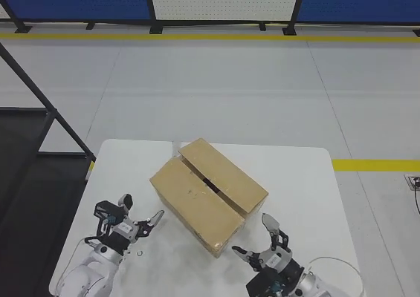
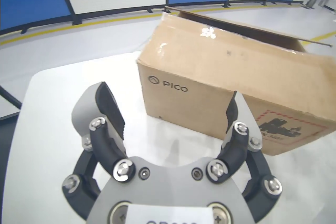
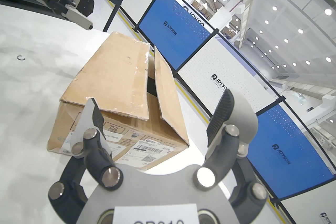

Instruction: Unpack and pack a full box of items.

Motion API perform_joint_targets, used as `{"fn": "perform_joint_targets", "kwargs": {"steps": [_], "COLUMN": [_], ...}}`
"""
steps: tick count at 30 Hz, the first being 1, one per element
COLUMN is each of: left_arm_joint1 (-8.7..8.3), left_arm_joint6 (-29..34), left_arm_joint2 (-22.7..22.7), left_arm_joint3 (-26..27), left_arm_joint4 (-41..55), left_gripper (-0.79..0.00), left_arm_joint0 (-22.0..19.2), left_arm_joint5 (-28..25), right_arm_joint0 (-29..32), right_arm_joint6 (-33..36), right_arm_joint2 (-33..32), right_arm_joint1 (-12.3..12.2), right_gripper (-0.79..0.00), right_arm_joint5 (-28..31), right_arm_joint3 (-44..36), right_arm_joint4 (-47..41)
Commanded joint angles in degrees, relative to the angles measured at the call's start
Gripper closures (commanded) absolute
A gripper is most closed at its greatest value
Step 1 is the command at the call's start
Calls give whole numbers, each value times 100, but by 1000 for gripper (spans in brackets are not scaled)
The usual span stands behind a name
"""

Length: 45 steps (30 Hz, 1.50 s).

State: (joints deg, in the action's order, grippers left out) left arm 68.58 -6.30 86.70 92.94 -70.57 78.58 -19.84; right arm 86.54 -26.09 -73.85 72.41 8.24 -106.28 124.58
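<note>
A brown cardboard box (image 1: pixel 208 194) sits at an angle in the middle of the white table (image 1: pixel 299 174). Its top flaps are folded down, with a narrow dark gap along the seam (image 3: pixel 151 83) and one flap edge slightly raised. My left gripper (image 1: pixel 143 209) hovers open beside the box's long side (image 2: pixel 210 72), a short way off and holding nothing (image 2: pixel 168 93). My right gripper (image 1: pixel 252 235) is open near the box's labelled end (image 3: pixel 136 141), also holding nothing (image 3: pixel 159 97). The right wrist view shows the left gripper (image 3: pixel 76 9) across the table.
A small C-shaped ring (image 1: pixel 141 255) lies on the table near the left arm. A black metal rack (image 1: pixel 16 148) stands just off the table's left edge. Blue and white partition panels (image 1: pixel 217 9) line the far floor. Bare table surrounds the box.
</note>
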Motion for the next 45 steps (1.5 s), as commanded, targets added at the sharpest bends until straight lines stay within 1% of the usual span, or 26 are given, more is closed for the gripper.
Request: {"fn": "perform_joint_targets", "kwargs": {"steps": [1, 6, 12, 14, 16, 19, 23, 28, 36, 45], "left_arm_joint1": [13, 50, 102, 118, 130, 132, 132, 132, 134, 143], "left_arm_joint6": [-47, -57, -70, -63, -81, -86, -86, -86, -85, -96], "left_arm_joint2": [48, 83, 57, 31, 28, 27, 27, 29, 73, 71], "left_arm_joint3": [13, 6, -38, -47, -40, -38, -38, -9, 32, 59], "left_arm_joint4": [157, 374, 550, 613, 673, 685, 685, 681, 647, 560], "left_gripper": [-785, -785, -785, -785, -785, -785, -785, -785, -785, -785], "left_arm_joint0": [6, -51, -110, -109, -102, -98, -98, -76, -31, 14], "left_arm_joint5": [224, 779, 1403, 1523, 1600, 1606, 1606, 1588, 1517, 1522], "right_arm_joint0": [24, 6, -129, -204, -312, -482, -631, -697, -610, -404], "right_arm_joint6": [137, 223, 440, 487, 739, 1156, 1321, 1516, 1715, 1738], "right_arm_joint2": [213, 629, 1083, 1202, 1309, 1510, 1683, 1744, 1559, 1212], "right_arm_joint1": [13, 37, 78, 94, 118, 174, 225, 251, 239, 196], "right_gripper": [-785, -785, -785, -785, -785, -785, -785, -785, -785, -785], "right_arm_joint5": [-278, -663, -824, -837, -946, -1182, -1324, -1417, -1550, -1720], "right_arm_joint3": [-23, -27, 109, 186, 301, 496, 677, 754, 765, 674], "right_arm_joint4": [369, 950, 1443, 1500, 1731, 1995, 2057, 2181, 2193, 2030]}}
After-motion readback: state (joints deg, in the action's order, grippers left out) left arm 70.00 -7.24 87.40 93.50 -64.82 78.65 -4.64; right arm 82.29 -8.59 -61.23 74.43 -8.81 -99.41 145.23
